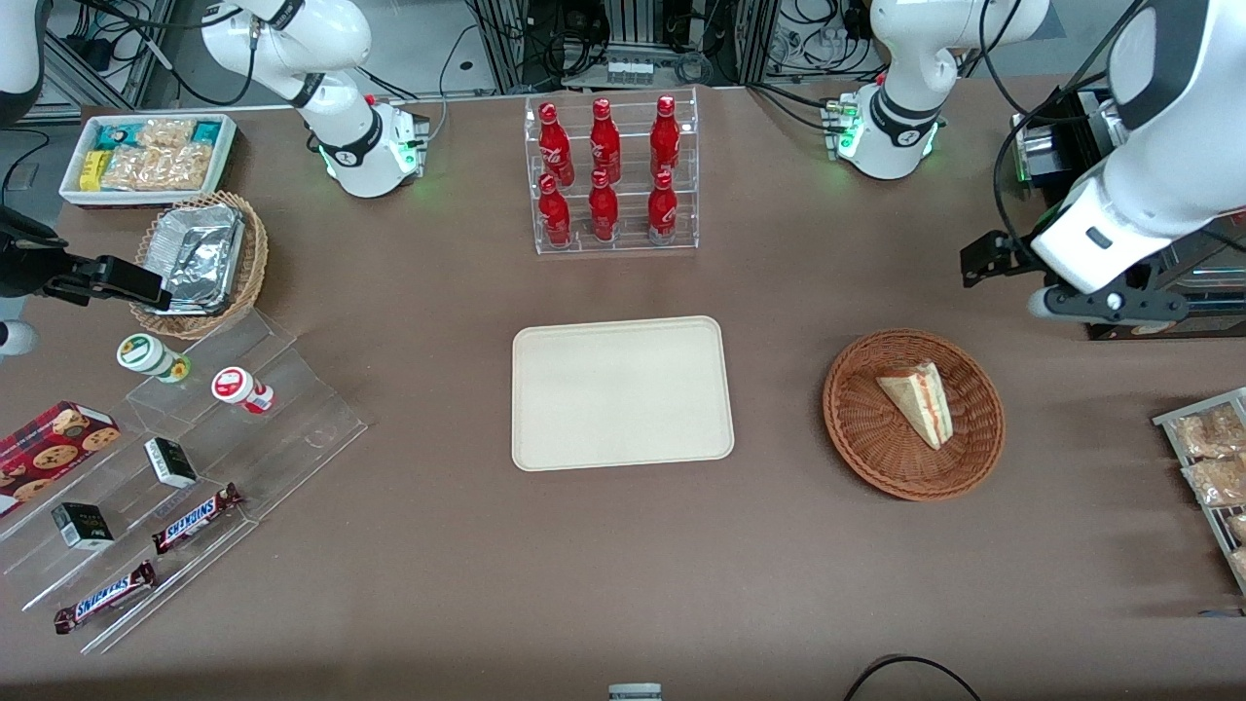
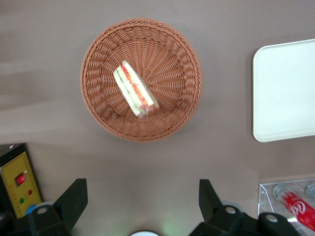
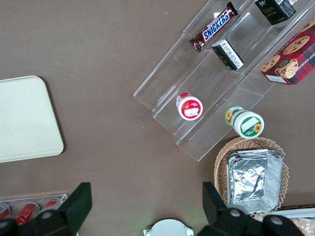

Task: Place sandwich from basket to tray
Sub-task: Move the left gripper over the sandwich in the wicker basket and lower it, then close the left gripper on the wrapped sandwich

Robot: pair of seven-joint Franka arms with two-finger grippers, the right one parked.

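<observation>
The sandwich (image 1: 918, 399), a pale wedge with red and green layers in clear wrap, lies in the round reddish-brown wicker basket (image 1: 857, 428). Both also show in the left wrist view, the sandwich (image 2: 135, 88) in the basket (image 2: 172, 59). The cream tray (image 1: 621, 391) lies flat and empty at the table's middle, beside the basket; one end of the tray (image 2: 285, 93) shows in the left wrist view. My left gripper (image 1: 1100, 304) hangs above the table, farther from the front camera than the basket and apart from it. Its fingers (image 2: 74, 196) stand wide open with nothing between them.
A clear rack of red bottles (image 1: 608, 175) stands farther back than the tray. A wire rack of snack packets (image 1: 1212, 467) lies at the working arm's end. Stepped acrylic shelves (image 1: 195, 458), a tan basket of foil trays (image 1: 200, 255) and a white snack bin (image 1: 146, 156) lie toward the parked arm's end.
</observation>
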